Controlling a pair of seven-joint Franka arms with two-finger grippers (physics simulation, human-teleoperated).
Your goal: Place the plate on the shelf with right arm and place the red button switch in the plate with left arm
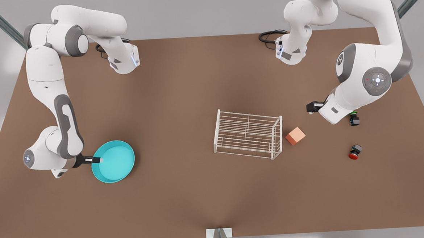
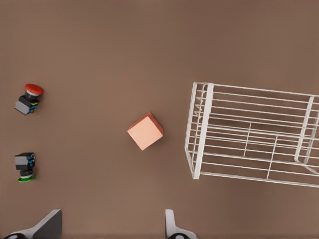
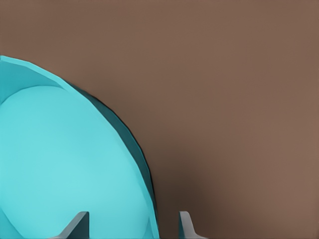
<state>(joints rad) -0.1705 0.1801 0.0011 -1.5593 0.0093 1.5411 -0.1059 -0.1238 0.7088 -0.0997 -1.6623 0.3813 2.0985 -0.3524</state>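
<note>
No readable text, labels, brands, numbers or signs anywhere in pictures.
</note>
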